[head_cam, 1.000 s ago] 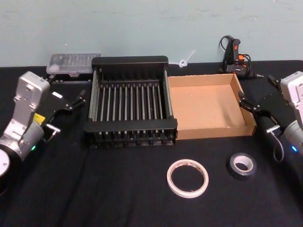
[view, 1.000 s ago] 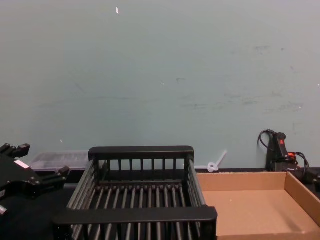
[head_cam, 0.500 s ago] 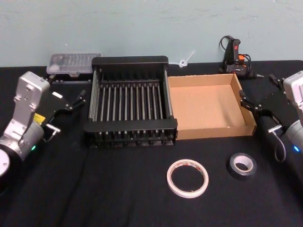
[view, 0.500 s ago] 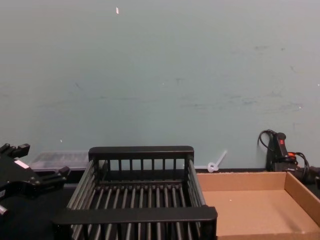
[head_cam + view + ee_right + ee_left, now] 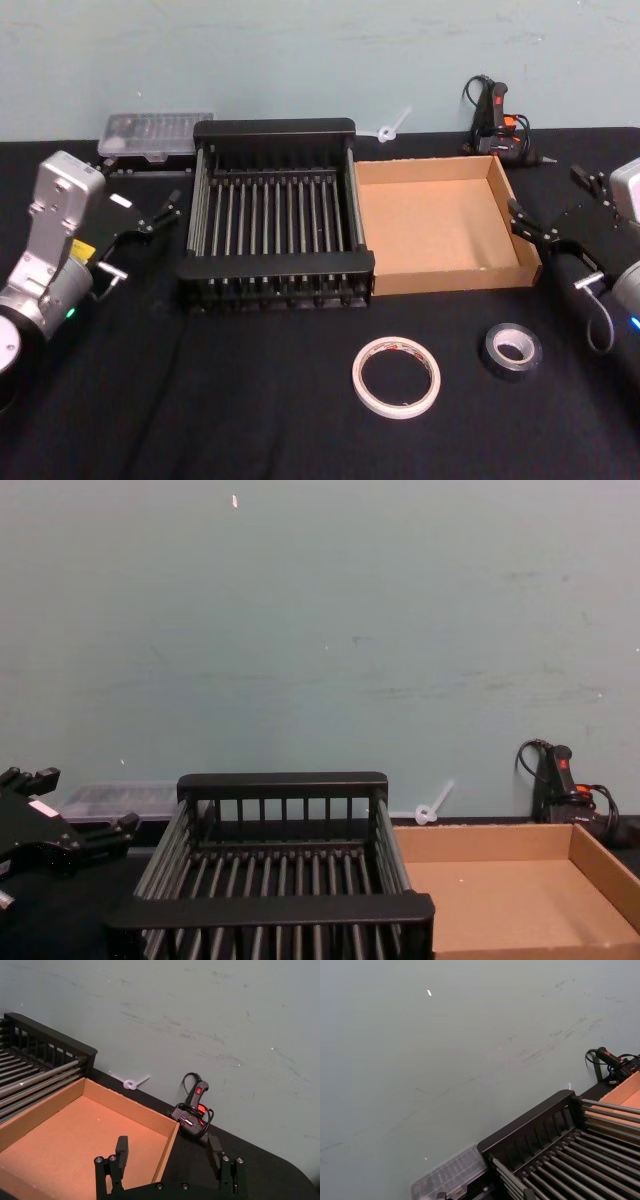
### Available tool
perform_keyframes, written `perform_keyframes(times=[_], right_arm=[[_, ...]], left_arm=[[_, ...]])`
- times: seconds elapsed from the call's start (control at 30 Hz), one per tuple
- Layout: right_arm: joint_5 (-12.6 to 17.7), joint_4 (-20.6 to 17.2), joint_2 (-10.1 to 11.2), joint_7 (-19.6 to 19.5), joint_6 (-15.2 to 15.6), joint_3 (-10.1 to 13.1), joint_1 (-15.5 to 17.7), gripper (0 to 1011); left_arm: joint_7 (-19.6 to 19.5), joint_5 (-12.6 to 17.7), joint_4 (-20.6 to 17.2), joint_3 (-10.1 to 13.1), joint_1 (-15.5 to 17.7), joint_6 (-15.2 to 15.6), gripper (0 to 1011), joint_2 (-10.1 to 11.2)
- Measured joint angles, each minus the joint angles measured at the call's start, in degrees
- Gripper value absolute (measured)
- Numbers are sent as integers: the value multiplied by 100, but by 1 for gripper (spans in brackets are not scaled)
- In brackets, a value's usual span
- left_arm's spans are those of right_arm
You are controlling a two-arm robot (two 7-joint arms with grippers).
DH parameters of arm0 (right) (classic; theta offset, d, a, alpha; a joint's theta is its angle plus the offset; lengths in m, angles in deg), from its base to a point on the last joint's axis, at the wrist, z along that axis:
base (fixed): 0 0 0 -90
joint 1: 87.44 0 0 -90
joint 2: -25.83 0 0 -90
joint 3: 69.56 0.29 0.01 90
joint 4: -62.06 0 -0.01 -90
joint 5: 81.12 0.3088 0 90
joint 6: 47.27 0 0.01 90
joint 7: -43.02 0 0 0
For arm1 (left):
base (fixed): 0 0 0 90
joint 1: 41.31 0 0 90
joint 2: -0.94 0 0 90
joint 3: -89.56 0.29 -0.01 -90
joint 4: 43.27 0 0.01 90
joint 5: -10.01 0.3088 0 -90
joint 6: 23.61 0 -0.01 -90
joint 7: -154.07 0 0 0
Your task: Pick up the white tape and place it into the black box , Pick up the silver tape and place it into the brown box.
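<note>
1. Tapes lie flat on the counter [image 5: 250,400], holes up, so neither has a long axis: white tape [image 5: 396,376] before the black box [image 5: 275,215], silver tape [image 5: 511,350] before the brown box [image 5: 440,225].
2. Right tool [image 5: 575,215], spread, is nearer both rolls, which lie toward the robot.
3. Left tool [image 5: 140,215], spread and empty, sits beside the black box.

Head view high, angled down over table, chest view low, level, facing wall, both share black box [image 5: 275,212] and brown box [image 5: 500,895]
</note>
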Motion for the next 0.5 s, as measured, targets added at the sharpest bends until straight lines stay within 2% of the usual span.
perform_keyframes(times=[0.2,0.5], right_arm=[[131,-274,97,163,189,180,204,1002],[202,-516,180,376,437,315,377,1002]], left_arm=[[0,0,0,0,0,0,1001,0],[0,0,0,0,0,0,1001,0]])
